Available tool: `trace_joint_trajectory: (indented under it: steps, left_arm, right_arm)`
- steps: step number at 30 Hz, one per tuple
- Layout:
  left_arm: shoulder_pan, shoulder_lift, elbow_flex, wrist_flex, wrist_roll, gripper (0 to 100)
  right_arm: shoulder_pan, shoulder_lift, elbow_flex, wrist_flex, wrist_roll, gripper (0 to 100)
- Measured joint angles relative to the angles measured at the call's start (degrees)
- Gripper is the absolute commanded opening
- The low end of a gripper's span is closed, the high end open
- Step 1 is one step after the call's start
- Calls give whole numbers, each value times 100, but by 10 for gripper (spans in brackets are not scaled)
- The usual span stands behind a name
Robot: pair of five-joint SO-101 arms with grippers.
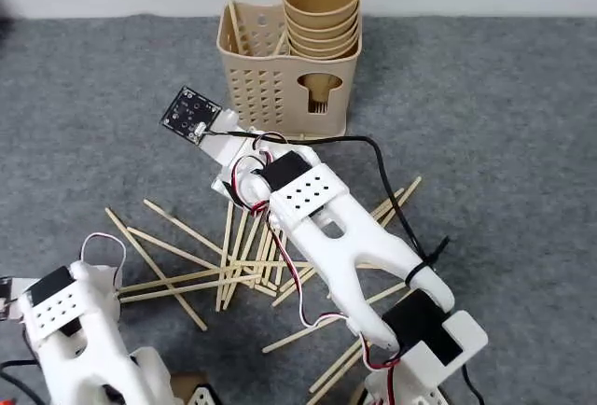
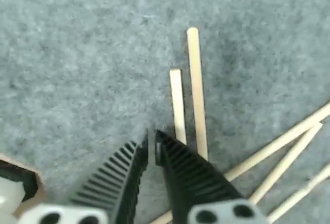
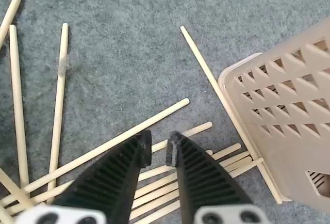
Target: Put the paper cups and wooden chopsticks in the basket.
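On the grey worktop [image 1: 522,144], w/ paper cups [image 1: 322,8] stacked in the basket [image 1: 270,88], chopsticks [image 3: 154,118] are seen scattered, so the right tool [image 3: 157,149], barely parted & empty, should be opened wider & lowered square across one stick's middle; the left tool [image 2: 151,141] is held approx. closed, empty.

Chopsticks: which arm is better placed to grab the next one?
Probably left: the right gripper hangs over the chopstick pile beside the basket; the left gripper is closer, low over the table, near two stray chopsticks.

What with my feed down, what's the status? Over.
Left gripper shut, empty; right gripper barely open, empty. Paper cups in basket; chopsticks mostly on table. No obstruction seen.
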Motion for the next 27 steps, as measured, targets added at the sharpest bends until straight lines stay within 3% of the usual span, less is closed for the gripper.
trace_joint_trajectory:
  steps: [8, 15, 27]
  left_arm:
    - [0, 0, 0, -387, -9, 23]
    - [0, 0, 0, -642, 185, 183]
    - [9, 0, 404, -949, 202, 187]
  right_arm:
    - [0, 0, 0, 0, 0, 74]
    - [0, 0, 0, 0, 0, 73]
    - [0, 0, 0, 0, 0, 72]
